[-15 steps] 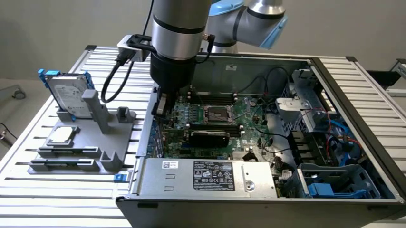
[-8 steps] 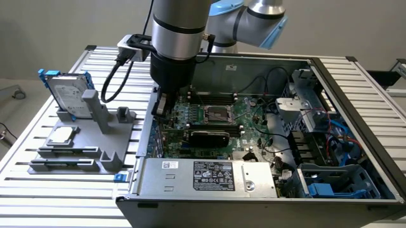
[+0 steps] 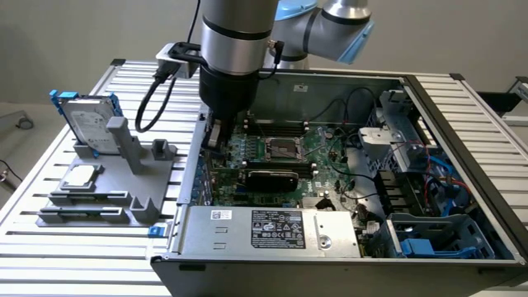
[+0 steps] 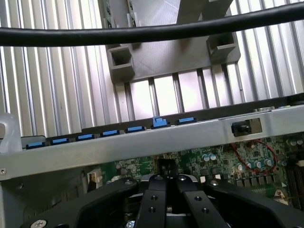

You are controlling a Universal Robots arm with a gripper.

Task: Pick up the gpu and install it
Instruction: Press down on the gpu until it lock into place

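gripper (image 3: 216, 137) is down inside the case (image 3: 462, 142), centre-left of frame, fingers shut; gpu (image 3: 272, 180) looks seated mid-board already, so install seems about done

an open computer case (image 3: 462, 179) lies on a ribbed metal surface (image 3: 123, 247). inside it are a green motherboard (image 3: 322, 167) with a cpu socket (image 3: 282, 148), a power supply (image 3: 272, 230) at the near edge and a blue plastic bracket (image 3: 433, 242). on the exterior view's left, a grey holder (image 3: 123, 185) carries an upright hard drive (image 3: 85, 120) and a flat square chip (image 3: 80, 176).
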